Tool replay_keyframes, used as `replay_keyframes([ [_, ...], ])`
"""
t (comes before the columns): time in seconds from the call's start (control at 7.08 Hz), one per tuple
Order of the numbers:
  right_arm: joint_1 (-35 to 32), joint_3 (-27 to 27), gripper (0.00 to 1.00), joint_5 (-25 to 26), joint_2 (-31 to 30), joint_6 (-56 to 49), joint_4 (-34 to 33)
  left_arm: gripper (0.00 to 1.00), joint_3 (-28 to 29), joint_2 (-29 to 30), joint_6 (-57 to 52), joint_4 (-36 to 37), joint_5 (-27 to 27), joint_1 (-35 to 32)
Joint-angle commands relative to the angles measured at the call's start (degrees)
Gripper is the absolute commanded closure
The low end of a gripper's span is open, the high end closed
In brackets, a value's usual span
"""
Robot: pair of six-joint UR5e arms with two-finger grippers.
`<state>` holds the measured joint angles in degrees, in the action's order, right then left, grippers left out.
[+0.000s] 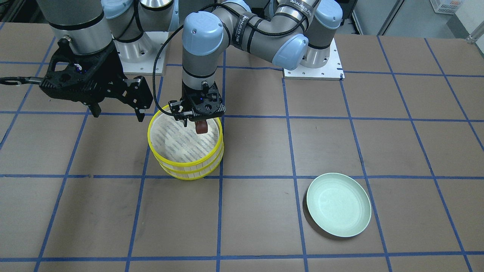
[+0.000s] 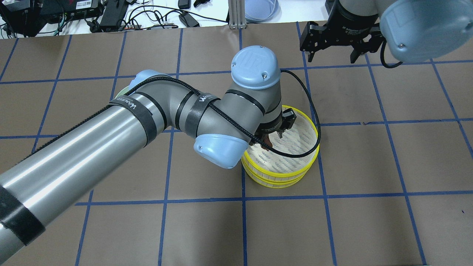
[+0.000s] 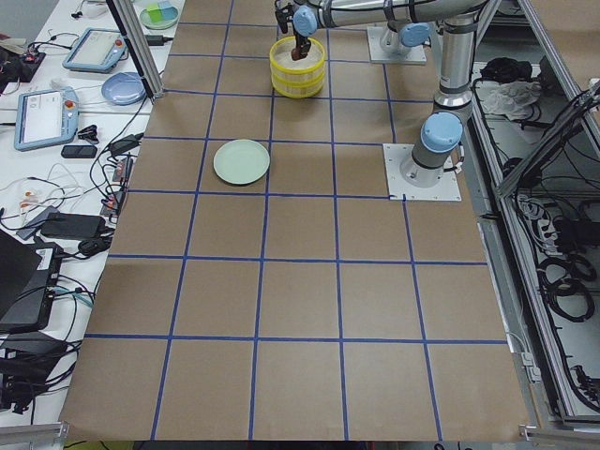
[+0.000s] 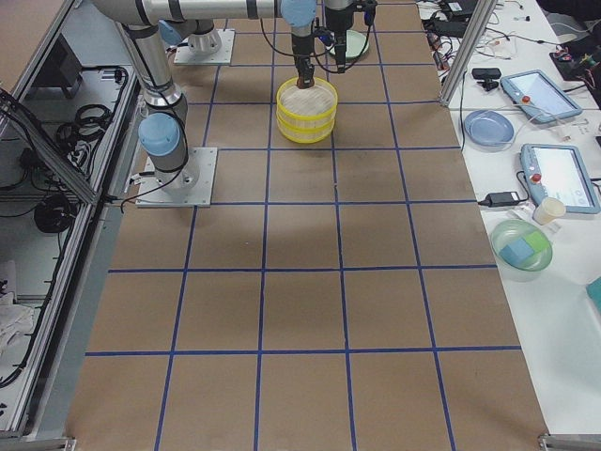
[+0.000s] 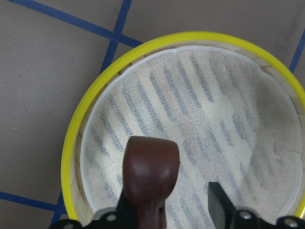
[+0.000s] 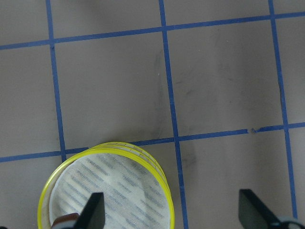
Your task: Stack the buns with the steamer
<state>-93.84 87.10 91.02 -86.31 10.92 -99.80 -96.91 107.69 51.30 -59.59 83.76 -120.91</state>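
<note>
The dark reddish-brown bun (image 1: 201, 127) is upright inside the top tier of the yellow-rimmed steamer (image 1: 185, 164), near its robot-side wall. My left gripper (image 1: 193, 124) hangs over it. In the left wrist view the bun (image 5: 150, 167) lies against one finger, and the other finger (image 5: 218, 200) stands apart from it, so the jaws are open. My right gripper (image 1: 118, 112) is open and empty, raised beside the steamer. The cream-white bun is hidden. The steamer is two stacked tiers with a white mesh liner (image 5: 214, 109).
A pale green plate (image 1: 338, 204) lies bare on the brown paper, towards the robot's left and the operators' side. Blue tape lines grid the table. Cables and devices lie beyond the table's far edge (image 2: 111, 14).
</note>
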Motion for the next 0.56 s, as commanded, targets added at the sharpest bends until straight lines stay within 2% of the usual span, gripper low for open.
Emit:
replay_keyframes([
  [0.0,0.06,0.0,0.01,-0.14,0.0,0.77,0.04,0.0,-0.03,0.15,0.03,0.01,0.0,-0.12],
  [0.42,0.06,0.17,0.01,-0.49,0.09,0.85,0.13,0.01,0.14,-2.03,-2.84,0.01,0.87,0.84],
])
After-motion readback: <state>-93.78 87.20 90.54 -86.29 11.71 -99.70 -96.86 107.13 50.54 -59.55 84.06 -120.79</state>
